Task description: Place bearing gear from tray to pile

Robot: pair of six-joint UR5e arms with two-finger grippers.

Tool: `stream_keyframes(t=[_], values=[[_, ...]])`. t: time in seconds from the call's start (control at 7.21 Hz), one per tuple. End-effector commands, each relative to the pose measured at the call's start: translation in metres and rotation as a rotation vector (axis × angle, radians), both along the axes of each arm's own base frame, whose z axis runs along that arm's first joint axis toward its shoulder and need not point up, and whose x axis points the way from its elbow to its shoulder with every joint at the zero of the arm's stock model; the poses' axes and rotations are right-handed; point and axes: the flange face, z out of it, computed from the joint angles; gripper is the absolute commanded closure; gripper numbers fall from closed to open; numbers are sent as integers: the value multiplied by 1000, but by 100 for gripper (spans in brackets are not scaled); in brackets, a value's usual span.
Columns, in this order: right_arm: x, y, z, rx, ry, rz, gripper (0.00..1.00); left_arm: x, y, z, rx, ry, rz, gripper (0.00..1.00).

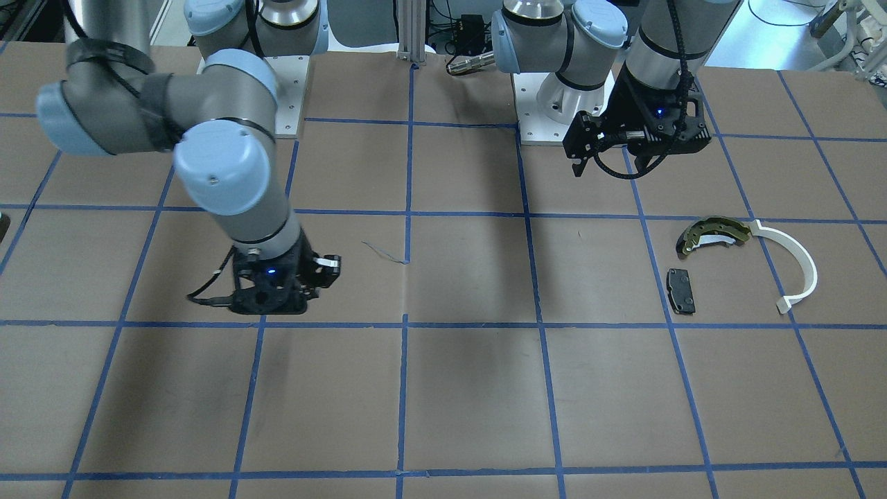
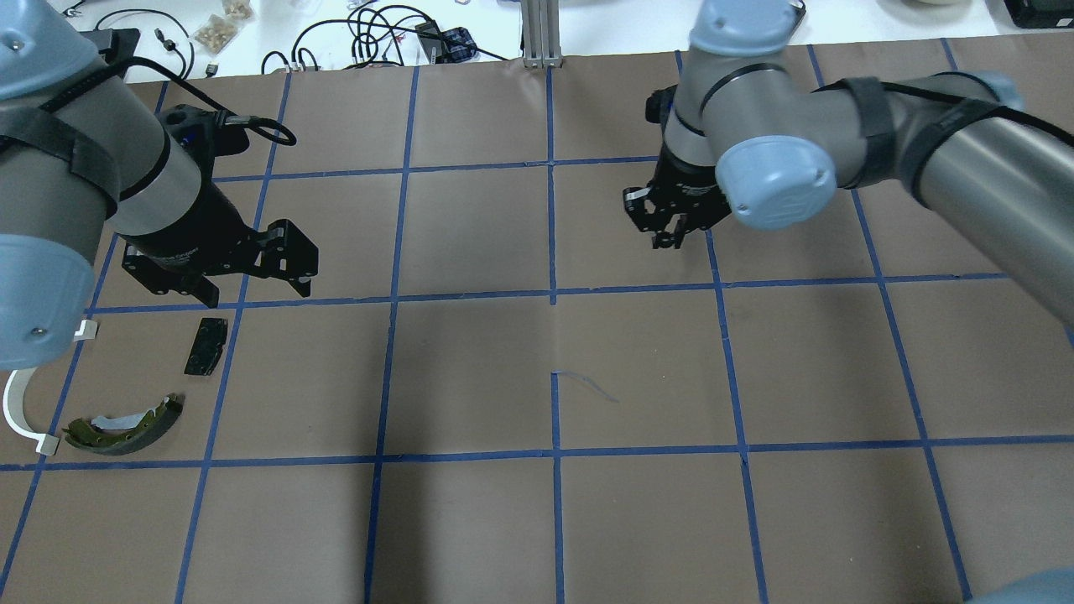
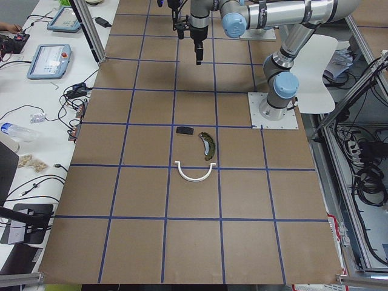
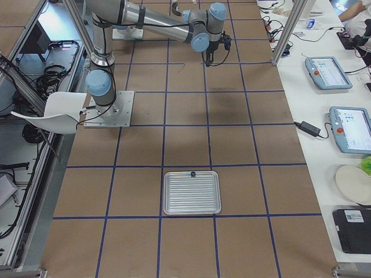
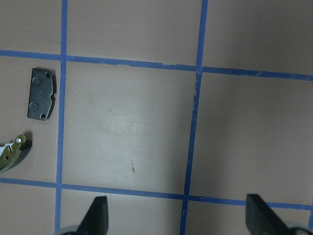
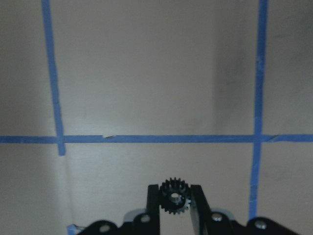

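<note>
My right gripper (image 6: 174, 205) is shut on the bearing gear (image 6: 174, 197), a small black toothed wheel held between its fingertips above the brown table. This gripper also shows in the overhead view (image 2: 669, 239), far from the pile. The pile lies on my left side: an olive-gold curved shoe (image 2: 126, 425), a white arc strip (image 2: 18, 411) and a dark grey pad (image 2: 206, 346). My left gripper (image 2: 252, 281) is open and empty, hovering just beyond the pad. The tray (image 4: 192, 194) shows only in the exterior right view.
A tiny black part (image 4: 192, 174) sits at the tray's far rim; I cannot tell what it is. Blue tape lines grid the table. Cables and small items lie on the white bench (image 2: 336, 33) beyond the table's far edge.
</note>
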Motion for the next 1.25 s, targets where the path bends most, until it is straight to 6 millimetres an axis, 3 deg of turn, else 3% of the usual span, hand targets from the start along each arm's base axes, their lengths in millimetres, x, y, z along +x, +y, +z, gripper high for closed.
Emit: stream_keyframes(t=[0.0,0.14,0.42,0.55,0.69,0.83,1.11], values=[[96,34,-28,-12,-4,-81,91,1,-18,13,19,6,-4,0],[122,40,-47,-34,-15,-59,88,1,-26,11,27,8,-6,0],[124,38,-56,-31,-12,-57,76,0,-39,10,30,12,-33,0],[125,38,-56,-33,-13,-55,34,0,-47,9,34,12,-48,0],[124,37,-56,-37,-13,-45,20,-3,-51,4,46,15,-82,0],[125,37,-57,-36,-12,-42,14,-5,-54,-3,51,10,-94,0],[125,36,-55,-40,-12,-33,14,-7,-59,-13,43,15,-88,0]])
